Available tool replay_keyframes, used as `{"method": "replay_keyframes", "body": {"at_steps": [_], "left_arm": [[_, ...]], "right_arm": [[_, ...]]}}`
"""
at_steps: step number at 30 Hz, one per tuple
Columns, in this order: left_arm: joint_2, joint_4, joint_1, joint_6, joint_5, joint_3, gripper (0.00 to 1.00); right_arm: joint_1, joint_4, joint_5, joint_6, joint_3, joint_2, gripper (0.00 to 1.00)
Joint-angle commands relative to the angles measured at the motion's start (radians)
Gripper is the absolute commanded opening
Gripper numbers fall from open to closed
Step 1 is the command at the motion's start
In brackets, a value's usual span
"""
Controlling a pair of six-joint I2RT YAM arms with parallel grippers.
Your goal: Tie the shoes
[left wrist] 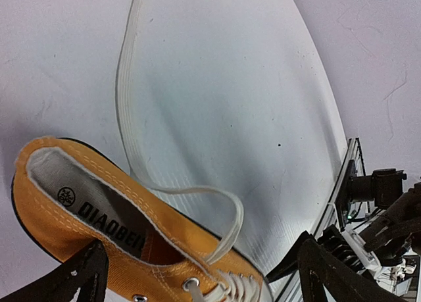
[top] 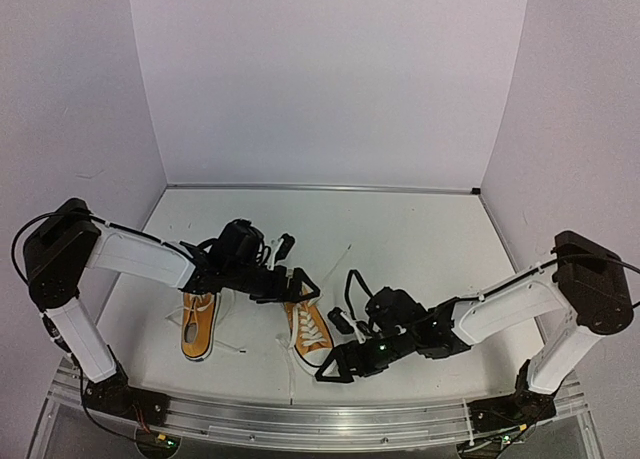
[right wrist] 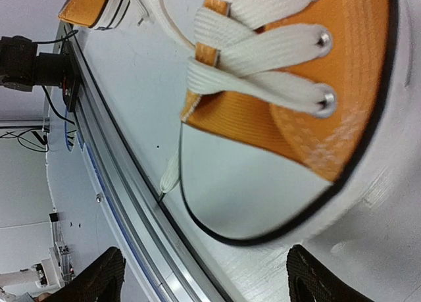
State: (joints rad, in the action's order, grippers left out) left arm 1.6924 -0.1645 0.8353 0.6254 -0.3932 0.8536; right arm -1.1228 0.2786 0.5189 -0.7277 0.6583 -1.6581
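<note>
The left-hand shoe [top: 198,331] lies on the bench [top: 420,249] near the front edge, toe towards the back, apart from both sets of jaws. The left jaws stand fully open and empty over the heel opening of the right-hand shoe [top: 308,327], with a white lace [left wrist: 126,111] looping past them. The right jaws, spread wide with nothing in them, face that shoe's white toe cap [right wrist: 256,190], just beside the metal rail [right wrist: 131,210]. From above, the left arm hides the heel, and the lace ends are hard to trace.

Shoes [top: 310,325] (laces [left wrist: 127,85] trailing) block front; far tabletop [top: 410,229] free.
</note>
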Motion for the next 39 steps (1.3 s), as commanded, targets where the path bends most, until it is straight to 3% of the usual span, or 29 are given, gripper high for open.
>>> {"method": "replay_keyframes", "body": {"at_steps": [1, 7, 11, 14, 19, 25, 39], "left_arm": [[-0.011, 0.003, -0.015, -0.062, 0.005, 0.064, 1.00], [-0.177, 0.133, -0.033, -0.098, 0.071, 0.027, 1.00], [-0.267, 0.192, -0.033, -0.086, 0.098, -0.007, 1.00], [-0.309, 0.198, -0.033, -0.070, 0.104, -0.028, 1.00], [-0.342, 0.249, -0.029, -0.060, 0.134, -0.038, 1.00], [-0.439, 0.270, -0.021, -0.038, 0.170, -0.098, 1.00], [-0.500, 0.376, 0.012, -0.049, 0.269, -0.158, 1.00]], "right_arm": [[0.003, -0.025, -0.077, 0.039, 0.049, 0.061, 0.83], [0.114, -0.265, -0.291, 0.116, 0.081, 0.302, 0.84], [0.290, -0.382, -0.476, 0.114, 0.151, 0.327, 0.72], [0.317, -0.443, -0.578, 0.158, 0.316, 0.185, 0.65], [0.317, -0.502, -0.601, 0.193, 0.604, -0.126, 0.65], [0.318, -0.549, -0.633, 0.197, 0.798, -0.370, 0.64], [0.318, -0.635, -0.664, 0.183, 1.069, -0.664, 0.55]]}}
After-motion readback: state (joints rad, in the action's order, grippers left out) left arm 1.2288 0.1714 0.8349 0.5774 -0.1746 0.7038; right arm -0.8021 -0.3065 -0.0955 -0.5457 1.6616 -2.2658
